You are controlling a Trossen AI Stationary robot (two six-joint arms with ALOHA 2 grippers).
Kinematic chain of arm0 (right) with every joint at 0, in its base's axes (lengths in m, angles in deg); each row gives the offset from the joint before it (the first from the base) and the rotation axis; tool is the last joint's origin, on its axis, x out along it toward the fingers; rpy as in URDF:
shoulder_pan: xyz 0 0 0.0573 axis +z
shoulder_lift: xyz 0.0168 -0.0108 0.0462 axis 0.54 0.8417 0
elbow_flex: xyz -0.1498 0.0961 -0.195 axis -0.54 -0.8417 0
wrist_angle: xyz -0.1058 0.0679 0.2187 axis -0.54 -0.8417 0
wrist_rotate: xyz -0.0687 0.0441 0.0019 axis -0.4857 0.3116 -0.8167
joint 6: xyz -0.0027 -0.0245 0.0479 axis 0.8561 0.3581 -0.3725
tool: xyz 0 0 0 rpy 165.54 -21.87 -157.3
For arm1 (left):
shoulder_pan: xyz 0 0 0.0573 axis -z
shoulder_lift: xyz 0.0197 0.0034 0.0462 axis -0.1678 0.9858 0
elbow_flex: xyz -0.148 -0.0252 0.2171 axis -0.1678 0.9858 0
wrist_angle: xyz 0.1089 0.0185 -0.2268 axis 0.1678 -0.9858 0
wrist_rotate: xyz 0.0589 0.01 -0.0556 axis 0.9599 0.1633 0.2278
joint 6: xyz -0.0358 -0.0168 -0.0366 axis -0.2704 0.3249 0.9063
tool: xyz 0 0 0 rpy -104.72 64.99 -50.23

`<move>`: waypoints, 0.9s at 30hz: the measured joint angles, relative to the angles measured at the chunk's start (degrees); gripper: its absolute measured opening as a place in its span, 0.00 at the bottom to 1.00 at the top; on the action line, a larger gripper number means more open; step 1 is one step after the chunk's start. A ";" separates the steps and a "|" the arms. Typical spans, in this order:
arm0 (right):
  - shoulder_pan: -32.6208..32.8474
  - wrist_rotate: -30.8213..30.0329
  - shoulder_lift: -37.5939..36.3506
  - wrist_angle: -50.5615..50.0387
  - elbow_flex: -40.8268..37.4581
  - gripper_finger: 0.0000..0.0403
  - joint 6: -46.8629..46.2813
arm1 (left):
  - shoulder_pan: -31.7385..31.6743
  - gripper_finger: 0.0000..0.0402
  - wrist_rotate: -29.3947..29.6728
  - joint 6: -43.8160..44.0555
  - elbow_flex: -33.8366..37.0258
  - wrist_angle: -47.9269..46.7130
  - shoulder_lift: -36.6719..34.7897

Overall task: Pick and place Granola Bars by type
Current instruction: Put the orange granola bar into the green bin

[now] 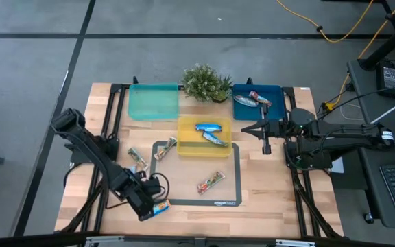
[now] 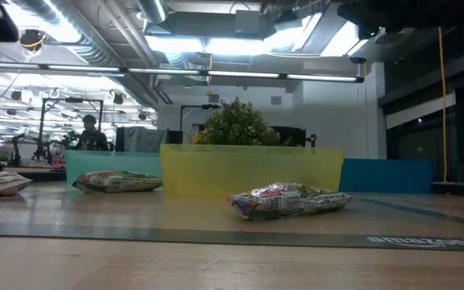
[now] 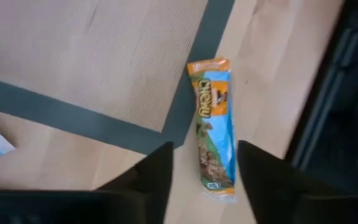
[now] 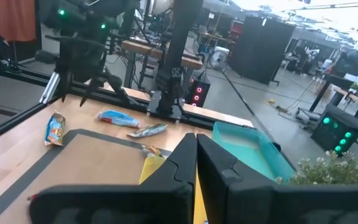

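Note:
A blue-and-orange granola bar [image 3: 215,134] lies flat on the wood by the mat's near-left corner [image 1: 160,209]. My left gripper [image 3: 204,180] hovers above it, pointing steeply down and open, one finger on either side of the bar's end, touching nothing. Two tan-green bars [image 1: 138,159] [image 1: 164,147] and a silvery red-printed bar [image 1: 211,182] lie on the table and mat. Two blue bars [image 1: 211,130] lie in the yellow tray [image 1: 184,145], and silvery bars [image 1: 252,100] lie in the blue tray [image 1: 274,90]. My right gripper [image 1: 267,146] waits shut at the right, held level.
A teal tray [image 1: 153,101] sits at the far left and a potted plant [image 1: 204,82] between the teal and blue trays. The grey mat [image 1: 233,199] covers the table's middle. Black frame rails run along both sides of the table.

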 joint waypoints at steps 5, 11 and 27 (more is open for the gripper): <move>0.00 0.00 0.00 0.77 0.00 0.04 0.09 | 0.31 0.62 -0.89 0.86 0.02 0.01 3.64; -0.02 0.00 0.00 1.20 0.00 0.04 0.10 | 0.65 0.75 -2.89 0.86 0.02 2.35 7.11; 0.00 -0.02 0.04 1.11 0.00 0.04 -0.19 | 0.86 0.78 -5.56 -3.12 0.04 10.31 14.73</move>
